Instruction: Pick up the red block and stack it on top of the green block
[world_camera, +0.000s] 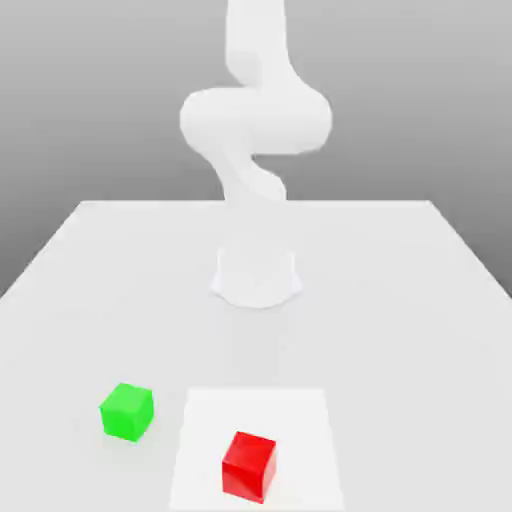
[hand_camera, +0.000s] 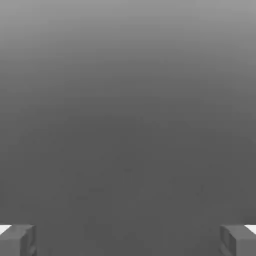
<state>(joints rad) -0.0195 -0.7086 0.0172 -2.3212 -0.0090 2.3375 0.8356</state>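
Red block (world_camera: 248, 467) on white square (world_camera: 257, 405), toward exterior view's right of green block (world_camera: 127, 412) — both on table (world_camera: 370, 350), well apart. End effector (hand_camera: 128, 241) released, fingers spread wide, nothing between them. Red block likely light, stiff, hardly fragile; flat sides should grip well, perhaps a bit slick. Best hold: two opposite side faces, around mid-height, fingers squared to block's turned edges — corner pinch could twist it loose.

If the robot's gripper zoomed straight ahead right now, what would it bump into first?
Probably nothing: between the open gripper's fingers there's just plain grey, so the way looks free, though I can't tell how far.
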